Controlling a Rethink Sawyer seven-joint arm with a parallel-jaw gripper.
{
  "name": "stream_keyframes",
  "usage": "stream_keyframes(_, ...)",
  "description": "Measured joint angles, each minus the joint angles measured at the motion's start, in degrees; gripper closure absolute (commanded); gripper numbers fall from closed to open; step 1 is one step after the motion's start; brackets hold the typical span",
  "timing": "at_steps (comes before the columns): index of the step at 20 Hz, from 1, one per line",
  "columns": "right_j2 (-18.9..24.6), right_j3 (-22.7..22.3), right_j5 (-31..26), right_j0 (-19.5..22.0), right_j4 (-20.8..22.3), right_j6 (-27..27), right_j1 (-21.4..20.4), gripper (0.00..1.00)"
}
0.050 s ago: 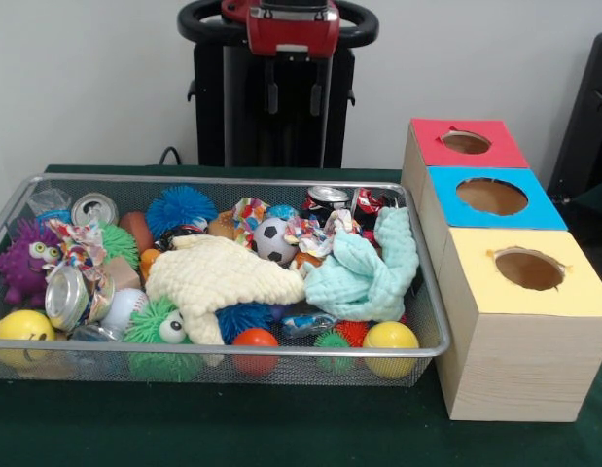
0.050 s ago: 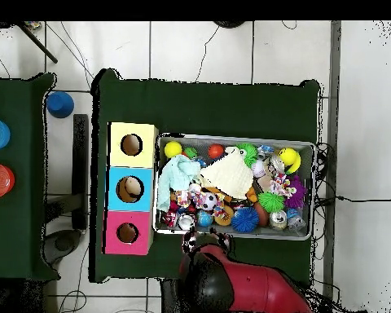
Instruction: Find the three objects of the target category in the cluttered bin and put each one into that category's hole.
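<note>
A dark green cloth covers the surface (image 1: pixel 310 438), which stands before a plain pale wall; looking straight down, the floor is pale tile crossed by thin cables, and a second green-covered surface (image 2: pixel 15 163) to one side carries blue and red round containers. A shallow silver wire-mesh bin (image 1: pixel 429 292) sits on the cloth, heaped with soft and hard things: a cream knitted cloth (image 1: pixel 223 277) draped across the middle, a crumpled mint-green cloth (image 1: pixel 369 272) touching it, a small black-and-white soccer ball (image 1: pixel 273 239), spiky rubber balls in blue and green, smooth yellow and orange balls, dented metal cans and a purple spiky toy (image 1: pixel 23 261). Just beside the bin stands a row of three pale wooden boxes, each with a round hole on top: yellow-topped (image 1: pixel 529 277), blue-topped (image 1: pixel 490 197), red-topped (image 1: pixel 466 143). The red and black arm (image 1: pixel 291 24) is drawn back above the bin's far edge; the overhead view shows its bulk (image 2: pixel 231 285) by the bin's rim. The jaws are open.
</note>
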State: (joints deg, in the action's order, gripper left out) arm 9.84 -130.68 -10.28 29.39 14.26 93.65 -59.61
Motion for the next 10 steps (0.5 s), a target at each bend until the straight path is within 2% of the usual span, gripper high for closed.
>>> stream_keyframes(10, 1.3, 0.0, 4.9, 1.7, 2.6, 0.0, -1.2, 0.00)
